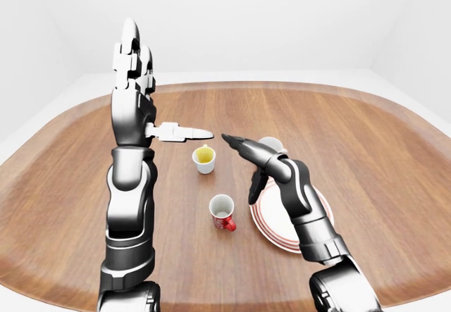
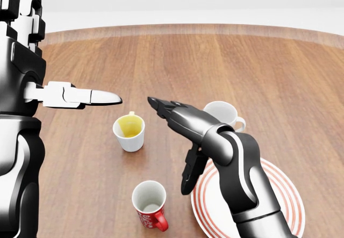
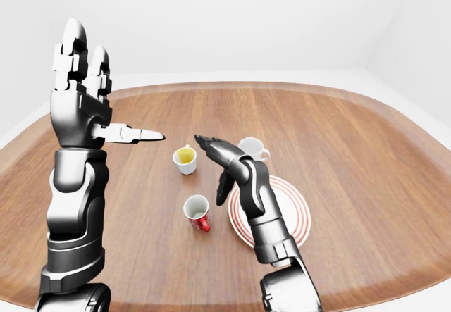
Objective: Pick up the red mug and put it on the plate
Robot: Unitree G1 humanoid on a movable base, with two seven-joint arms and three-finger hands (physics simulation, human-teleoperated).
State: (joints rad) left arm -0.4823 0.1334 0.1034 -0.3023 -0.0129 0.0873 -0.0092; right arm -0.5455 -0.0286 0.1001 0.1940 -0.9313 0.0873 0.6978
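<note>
The right robot hand hangs open and empty beside the red mug, fingers spread to grasp it, near the plate on the desk

Both arms are mostly glossy black; the left hand has blocky segmented silver-and-black fingers.

A red mug with a white interior is standing upright and empty, handle pointing toward the bottom right of the head view, just left of a red-ringed white plate lying flat.
</note>
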